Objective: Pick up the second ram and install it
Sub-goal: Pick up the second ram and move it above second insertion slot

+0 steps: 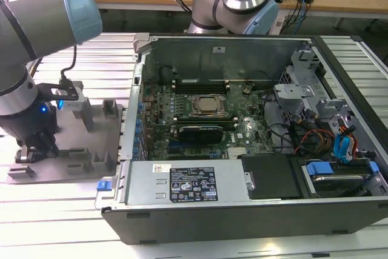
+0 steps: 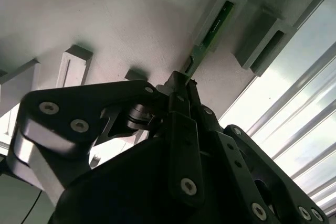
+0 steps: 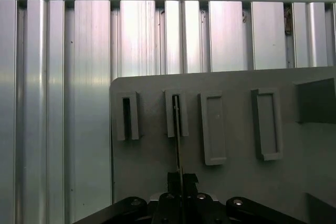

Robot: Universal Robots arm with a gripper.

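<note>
Arm (image 1: pixel 42 10): grey links with pale blue joint caps, standing above the pincer (image 1: pixel 33 150) in the exterior view. Wrist (image 1: pixel 24 98): directly over the pincer, axis near vertical, with a blue light lit on its side. The pincer points straight down and sits low. In both wrist views the black fingers (image 2: pixel 178 98) stand close together, with linkage bars angled inward on either side. The tips are closed on the thin edge of the second ram (image 2: pixel 212 30), which extends beyond them.
</note>
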